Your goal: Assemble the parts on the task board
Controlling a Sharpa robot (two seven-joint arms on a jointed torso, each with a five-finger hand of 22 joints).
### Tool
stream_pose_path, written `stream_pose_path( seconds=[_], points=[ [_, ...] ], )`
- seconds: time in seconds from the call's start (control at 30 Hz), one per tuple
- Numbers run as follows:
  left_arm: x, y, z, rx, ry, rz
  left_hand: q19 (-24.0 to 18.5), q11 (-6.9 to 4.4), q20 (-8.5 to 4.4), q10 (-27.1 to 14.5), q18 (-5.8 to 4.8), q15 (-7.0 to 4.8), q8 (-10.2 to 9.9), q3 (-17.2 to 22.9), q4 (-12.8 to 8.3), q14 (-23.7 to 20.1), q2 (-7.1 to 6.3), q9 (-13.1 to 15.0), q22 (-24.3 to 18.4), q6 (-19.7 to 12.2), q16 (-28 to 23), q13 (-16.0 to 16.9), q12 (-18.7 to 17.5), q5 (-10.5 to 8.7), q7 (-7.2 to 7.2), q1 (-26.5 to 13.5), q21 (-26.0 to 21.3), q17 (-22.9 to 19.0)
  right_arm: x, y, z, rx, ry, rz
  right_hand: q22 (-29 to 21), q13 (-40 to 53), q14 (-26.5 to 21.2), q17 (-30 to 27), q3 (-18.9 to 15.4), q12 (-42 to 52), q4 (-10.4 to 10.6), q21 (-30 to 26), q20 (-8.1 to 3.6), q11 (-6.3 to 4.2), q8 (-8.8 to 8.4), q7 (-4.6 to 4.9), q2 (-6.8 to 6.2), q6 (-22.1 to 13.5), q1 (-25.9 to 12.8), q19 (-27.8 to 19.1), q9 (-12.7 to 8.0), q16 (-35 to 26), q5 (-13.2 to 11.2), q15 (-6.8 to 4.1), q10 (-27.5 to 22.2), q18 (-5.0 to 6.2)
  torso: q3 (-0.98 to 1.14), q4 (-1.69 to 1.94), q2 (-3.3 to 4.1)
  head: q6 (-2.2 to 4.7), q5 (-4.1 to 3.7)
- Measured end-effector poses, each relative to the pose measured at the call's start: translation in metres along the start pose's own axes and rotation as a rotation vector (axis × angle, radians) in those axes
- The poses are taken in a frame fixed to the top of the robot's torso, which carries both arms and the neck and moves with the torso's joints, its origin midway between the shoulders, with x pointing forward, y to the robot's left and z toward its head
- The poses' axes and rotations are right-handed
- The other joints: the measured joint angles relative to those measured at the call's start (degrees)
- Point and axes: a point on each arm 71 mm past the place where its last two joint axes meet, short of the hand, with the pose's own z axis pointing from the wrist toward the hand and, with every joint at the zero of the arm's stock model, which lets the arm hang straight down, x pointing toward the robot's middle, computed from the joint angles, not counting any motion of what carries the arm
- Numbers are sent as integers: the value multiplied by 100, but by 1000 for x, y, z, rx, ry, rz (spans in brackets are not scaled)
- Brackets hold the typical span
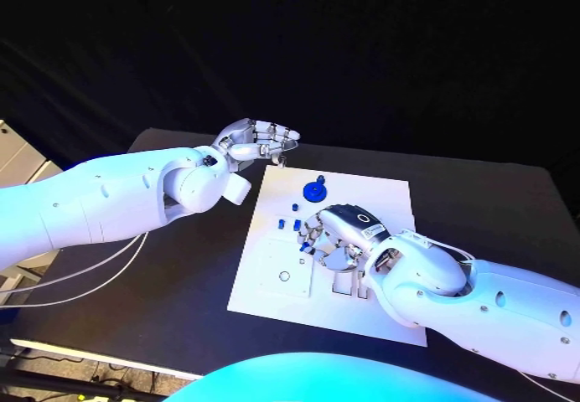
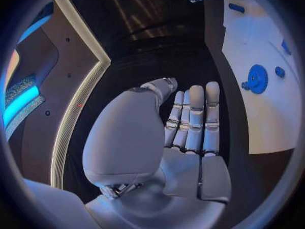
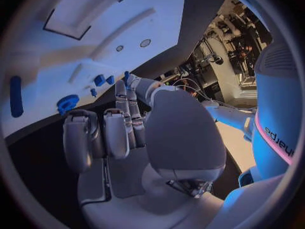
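Observation:
The white task board [image 1: 276, 289] lies in the middle of the black table. A blue gear [image 1: 315, 191] stands near its far edge, and small blue parts [image 1: 287, 224] lie just nearer on its left half. My right hand [image 1: 339, 238] is bent down over the board's middle beside those parts. In the right wrist view its thumb and a finger [image 3: 121, 94] meet on a small blue part [image 3: 126, 76], with the gear [image 3: 66, 103] beyond. My left hand [image 1: 256, 141] hovers at the board's far left corner, its fingers [image 2: 193, 119] straight and holding nothing.
The board [image 3: 76, 51] has rectangular slots [image 1: 350, 286] near its front right and round holes [image 1: 284, 275] on its left side. A long blue piece [image 3: 16, 95] lies on it to the right of the gear. Cables [image 1: 85, 272] run over the table at the left.

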Motion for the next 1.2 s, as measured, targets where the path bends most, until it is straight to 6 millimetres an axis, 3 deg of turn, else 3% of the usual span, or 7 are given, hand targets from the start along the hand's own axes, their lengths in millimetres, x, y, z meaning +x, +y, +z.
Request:
stream_pose_path(
  seconds=[0.33,0.63,1.2],
  points=[
    [4,1,2,-1,-2,-6,0,0,0,0,0,0,0,0,0,0,-7,0,-5,0,0,0,0,0,0,-7,0,0,11,0,3,1,43,-23,-1,-3,0,0,0,-1,0,0,0,2,-17,0,6,-2,6,0,-1,0,-2,0,-1,0,7,-4,4,-79,105],
    [5,1,3,-3,-2,-8,0,0,0,0,0,0,0,0,0,0,-7,1,-5,0,0,-5,0,0,0,-6,-21,-4,17,-2,3,6,72,-45,-1,-10,0,0,-1,-1,1,0,0,2,3,4,6,-11,6,0,-5,0,-6,0,-2,1,9,-8,5,-144,135],
    [5,1,4,-5,0,-10,0,0,0,0,0,0,0,0,0,0,-6,1,-6,0,0,-6,0,0,0,-6,-21,-4,25,-4,6,19,94,-68,-2,-12,0,0,23,16,-24,-1,0,4,1,7,36,-27,-26,0,6,0,-12,0,-4,2,10,-8,2,-163,156]
  ],
)
